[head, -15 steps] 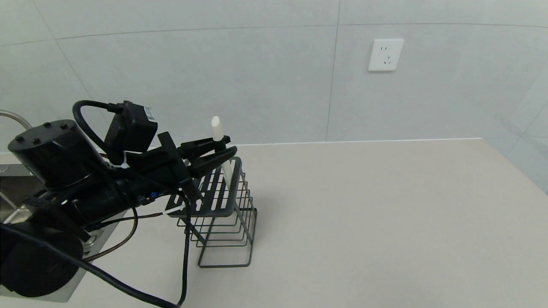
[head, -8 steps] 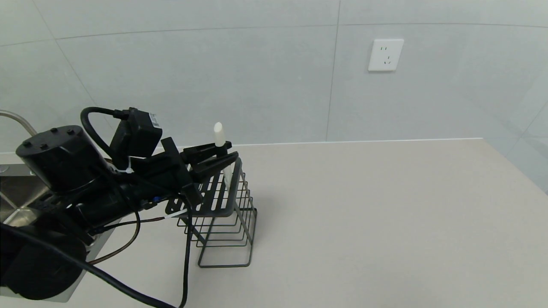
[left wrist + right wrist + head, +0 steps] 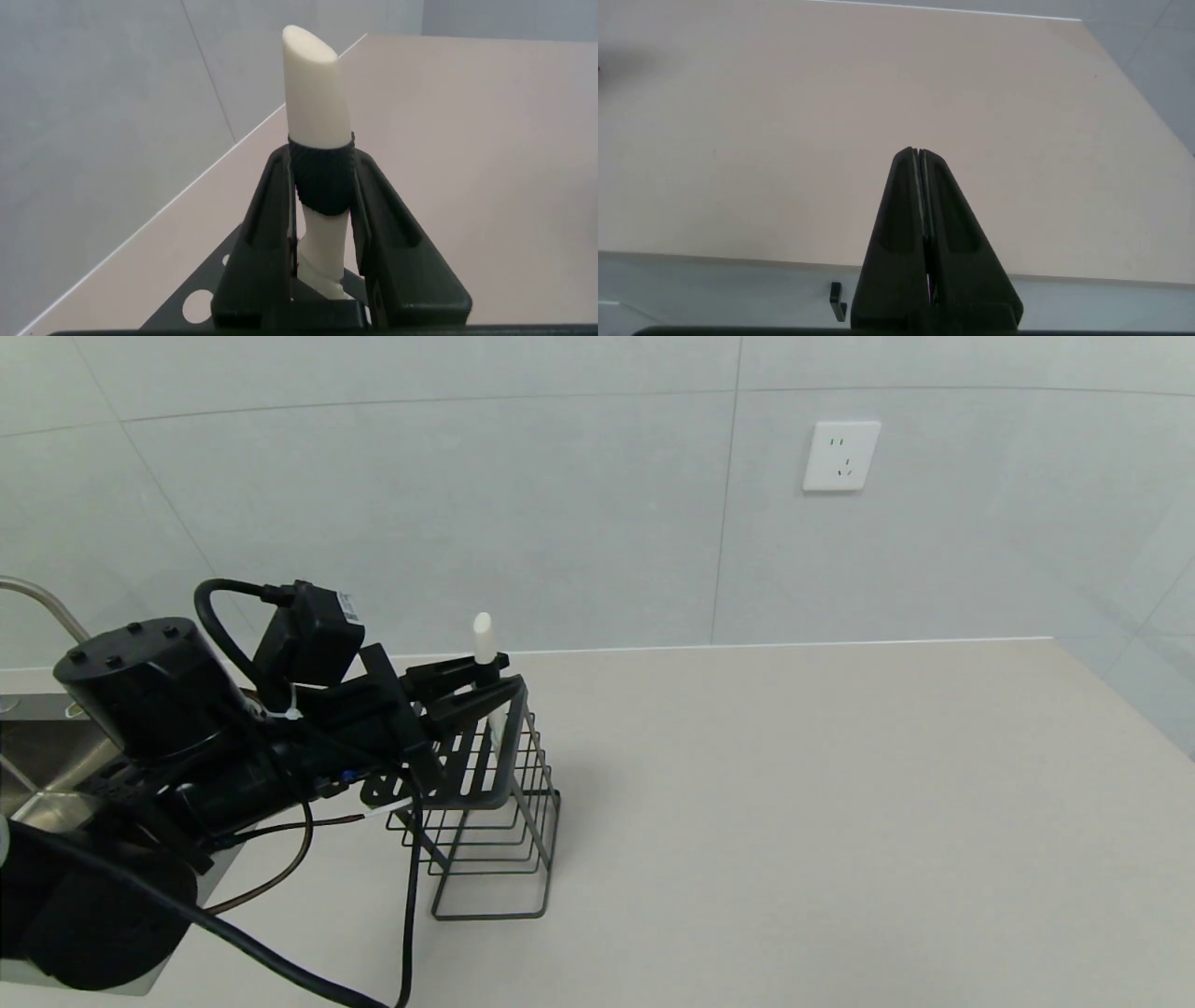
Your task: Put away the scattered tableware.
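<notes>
While L gripper [image 3: 486, 682] clamps stiff, slick, prob. light utensil [image 3: 483, 635] mid-handle over rack [image 3: 467, 767] at 9 o'clock, R gripper [image 3: 920, 155] has fingers together.

Utensil [image 3: 483, 636] in rack [image 3: 481, 777] on counter [image 3: 840, 803]

The left claw [image 3: 487, 676] pinches a white utensil [image 3: 483, 635] upright. Its lower end dips into the dark wire rack [image 3: 490, 840] standing just below the claw on the pale counter [image 3: 794, 803].

My left gripper [image 3: 322, 173] matt black plastic, smooth cream handle [image 3: 313, 84] plastic-looking, wire rack [image 3: 476, 800] thin dark metal, counter [image 3: 794, 803] matt beige.
</notes>
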